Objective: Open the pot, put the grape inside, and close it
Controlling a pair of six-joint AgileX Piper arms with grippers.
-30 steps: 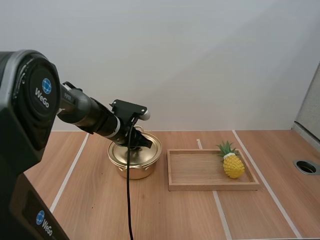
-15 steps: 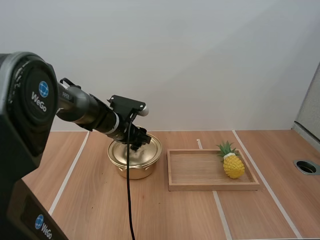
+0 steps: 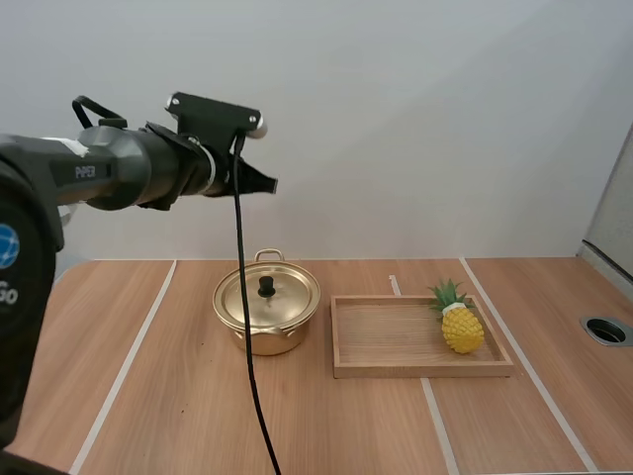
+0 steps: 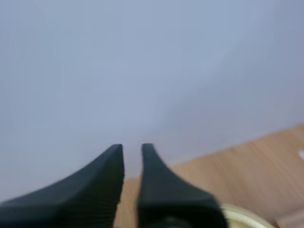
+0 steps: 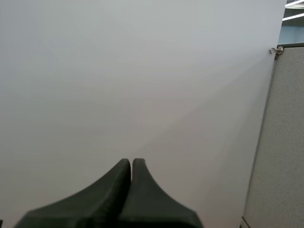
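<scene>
Lifted off the lid since the earlier frames, left hand now hangs high at 12 o'clock of the pot, fingers slightly apart and empty. Lid remains seated, so the job looks done. Pineapple lies in the tray, at the pot's 3 o'clock. Right hand is closed, empty.

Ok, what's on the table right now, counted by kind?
pot, lid on: 1
tray: 1
pineapple, in the tray: 1
Total: 3
</scene>
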